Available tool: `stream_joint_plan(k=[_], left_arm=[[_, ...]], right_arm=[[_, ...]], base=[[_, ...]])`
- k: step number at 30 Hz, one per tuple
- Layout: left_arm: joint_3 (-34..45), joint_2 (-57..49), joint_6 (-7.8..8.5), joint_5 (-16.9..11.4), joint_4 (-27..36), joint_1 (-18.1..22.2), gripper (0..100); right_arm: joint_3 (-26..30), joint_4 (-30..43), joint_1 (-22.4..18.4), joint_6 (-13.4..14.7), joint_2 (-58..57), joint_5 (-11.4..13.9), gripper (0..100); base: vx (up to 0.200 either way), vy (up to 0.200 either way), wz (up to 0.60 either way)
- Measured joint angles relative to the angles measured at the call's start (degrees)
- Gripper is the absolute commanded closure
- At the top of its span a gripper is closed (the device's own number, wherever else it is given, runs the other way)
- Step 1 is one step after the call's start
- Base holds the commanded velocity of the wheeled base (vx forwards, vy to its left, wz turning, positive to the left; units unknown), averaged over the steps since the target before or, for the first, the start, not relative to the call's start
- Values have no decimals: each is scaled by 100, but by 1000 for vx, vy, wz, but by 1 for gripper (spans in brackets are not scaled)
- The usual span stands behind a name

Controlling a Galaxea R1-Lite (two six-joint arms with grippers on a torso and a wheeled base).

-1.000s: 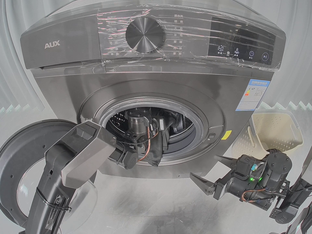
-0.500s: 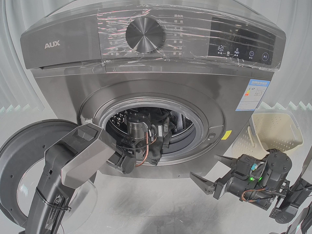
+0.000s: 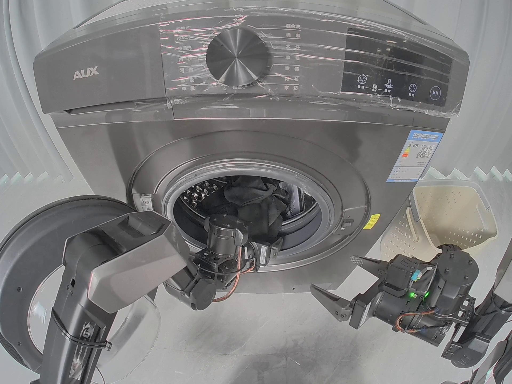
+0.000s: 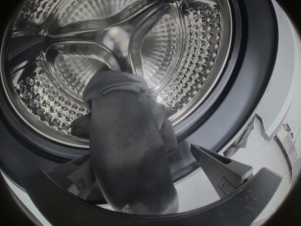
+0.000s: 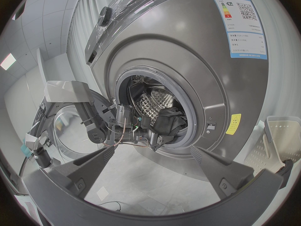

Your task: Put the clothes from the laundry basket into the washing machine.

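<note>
Head cam: up high, looks fwd & down at washing machine (image 3: 256, 134) front, mid range. L wrist cam: v. close at door mouth, looks straight into drum (image 4: 103, 22). R wrist cam: low, further back, off to robot's right. All 3 share drum mouth.

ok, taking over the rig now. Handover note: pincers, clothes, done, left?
Left pincer: open, low at the washer's opening, an end of the clothes lying between its fingers.
Right pincer: open, empty, low in front of the washer, near the basket.
Clothes: dark bundle in the drum, one end trailing out over the door seal.
Basket: right of the washer; what shows of its inside looks empty.
Done: clothes mostly in.
Left: probably push the trailing end in, check the basket; door is open.
</note>
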Motion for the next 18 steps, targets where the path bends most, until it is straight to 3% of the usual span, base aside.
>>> stream_joint_plan(k=[1,18], left_arm=[[-46,22,11,-2,-1,6,100],[-1163,289,-72,191,-83,157,100]], right_arm=[[0,0,0,1,2,-2,0],[-5,0,-43,0,6,6,0]], base=[[0,0,0],[0,0,0]])
